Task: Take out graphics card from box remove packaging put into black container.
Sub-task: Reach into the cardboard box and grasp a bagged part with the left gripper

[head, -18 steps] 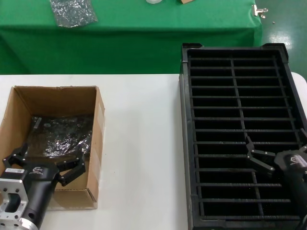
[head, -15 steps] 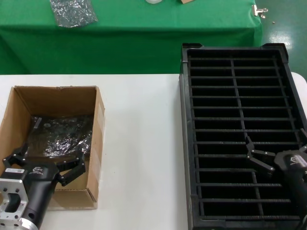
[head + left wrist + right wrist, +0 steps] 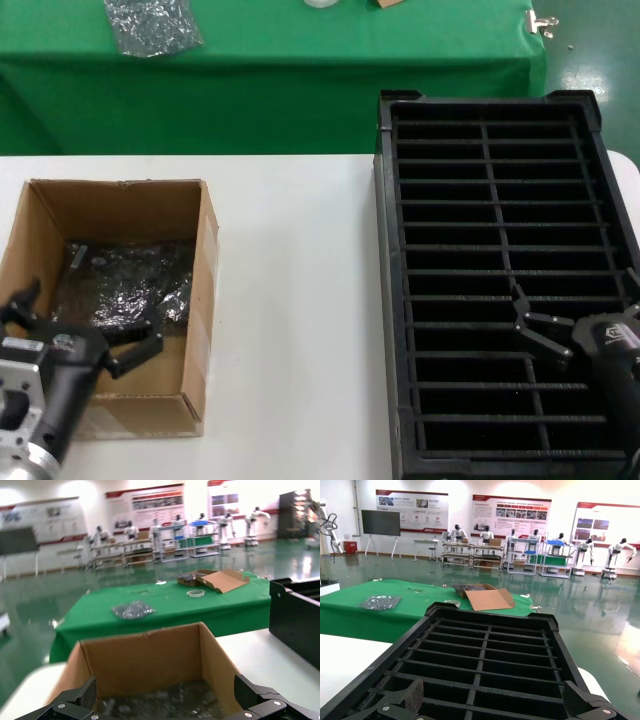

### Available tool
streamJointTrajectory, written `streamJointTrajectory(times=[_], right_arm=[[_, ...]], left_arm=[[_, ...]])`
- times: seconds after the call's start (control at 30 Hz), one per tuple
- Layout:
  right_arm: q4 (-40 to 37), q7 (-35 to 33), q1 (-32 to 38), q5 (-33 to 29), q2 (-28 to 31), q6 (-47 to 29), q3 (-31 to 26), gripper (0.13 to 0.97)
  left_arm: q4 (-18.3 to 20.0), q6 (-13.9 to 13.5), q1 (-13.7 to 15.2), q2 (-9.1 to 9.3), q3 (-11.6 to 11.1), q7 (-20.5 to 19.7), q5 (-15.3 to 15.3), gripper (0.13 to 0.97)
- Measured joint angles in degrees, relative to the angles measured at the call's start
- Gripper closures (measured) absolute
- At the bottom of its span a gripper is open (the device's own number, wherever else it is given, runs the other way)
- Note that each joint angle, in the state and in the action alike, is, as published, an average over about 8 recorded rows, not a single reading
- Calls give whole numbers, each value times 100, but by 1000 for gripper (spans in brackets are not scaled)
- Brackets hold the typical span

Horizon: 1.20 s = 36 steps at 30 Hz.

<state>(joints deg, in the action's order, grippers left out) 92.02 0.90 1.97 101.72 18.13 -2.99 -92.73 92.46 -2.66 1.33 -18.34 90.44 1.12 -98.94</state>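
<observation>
Your left gripper [image 3: 75, 330] hangs over the near end of the cardboard box [image 3: 205, 300], fingers spread wide with nothing between them, and that stance makes sense: from there you can drop straight in past the near wall. The graphics card itself isn't showing as a bare board; what you've got on the box floor is the shiny, wrinkled packaging [image 3: 125, 283], lying flat toward the far half, and the card is presumably inside it, since a thin strip like a bracket pokes out at its far left corner. In the left wrist view the bag [image 3: 165, 705] sits low between the two finger bodies, so you look lined up on it rather than on a wall. Your right gripper [image 3: 580, 315] hovers above the near rows of the black container [image 3: 385, 300], likewise spread and empty, and I'd read that as waiting where it's needed for the handover and unwrapping. All the container's slots that show are empty. On the green table [image 3: 300, 60] behind lies a smaller crumpled silver bag [image 3: 152, 24], well apart from your work. Mind the crinkly plastic: it may slip.
</observation>
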Motion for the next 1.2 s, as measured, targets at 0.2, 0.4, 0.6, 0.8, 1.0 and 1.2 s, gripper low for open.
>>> streamJointTrajectory(times=[0.2, 0.4, 0.6, 0.8, 1.0, 1.2], right_arm=[[0, 0, 0, 0, 0, 0, 0, 129], [0, 0, 0, 0, 0, 0, 0, 129], [0, 0, 0, 0, 0, 0, 0, 129], [0, 0, 0, 0, 0, 0, 0, 129], [0, 0, 0, 0, 0, 0, 0, 129], [0, 0, 0, 0, 0, 0, 0, 129]], left_arm=[[-132, -387, 330, -592, -58, 436, 273, 132], [-689, -1034, 956, -1328, 255, 1319, 664, 132], [-1680, -1810, 1919, -1780, 887, 2369, 1134, 132], [-2773, -2468, 2928, -1826, 1556, 3234, 1568, 132], [-3627, -2752, 3612, -1632, 2024, 3929, 1872, 132], [-4218, -2635, 3981, -1389, 2239, 4497, 2014, 132]])
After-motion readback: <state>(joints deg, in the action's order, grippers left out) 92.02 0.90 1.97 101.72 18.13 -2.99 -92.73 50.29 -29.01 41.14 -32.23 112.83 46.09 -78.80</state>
